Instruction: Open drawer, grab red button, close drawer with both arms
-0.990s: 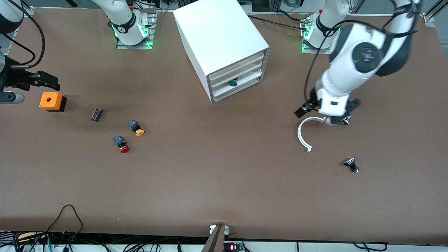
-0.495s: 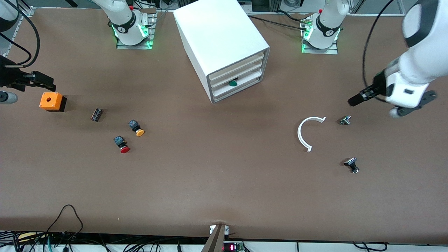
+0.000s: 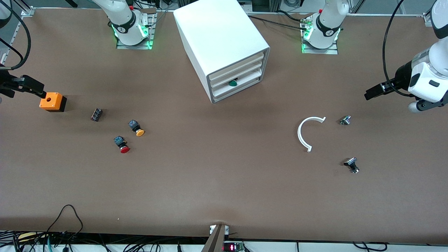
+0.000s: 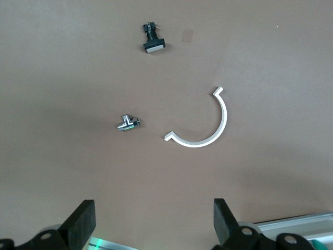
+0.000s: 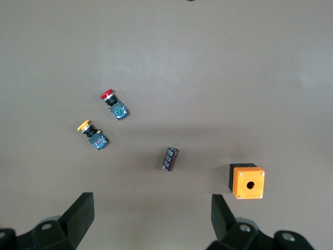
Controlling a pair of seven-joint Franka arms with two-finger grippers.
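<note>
The white cabinet (image 3: 224, 42) stands mid-table between the arm bases, with three white drawers (image 3: 238, 75) all pushed in. A green-capped piece (image 3: 232, 83) shows at the middle drawer's front. The red-capped button (image 3: 122, 145) (image 5: 112, 101) lies on the table toward the right arm's end, nearer the front camera than the cabinet. My right gripper (image 3: 35, 88) (image 5: 151, 213) hangs open and empty over the table beside the orange box. My left gripper (image 3: 371, 93) (image 4: 153, 219) hangs open and empty over the left arm's end of the table.
An orange-yellow-capped button (image 3: 137, 128) (image 5: 92, 134), a small black block (image 3: 96, 114) (image 5: 170, 158) and an orange box (image 3: 52, 101) (image 5: 247, 181) lie near the red button. A white curved piece (image 3: 302, 134) (image 4: 216, 127) and two small metal parts (image 3: 345, 120) (image 3: 351, 164) lie toward the left arm's end.
The left arm has swung away from over the white curved piece toward its end of the table. The right gripper has drawn back toward its table edge. Both stayed open.
</note>
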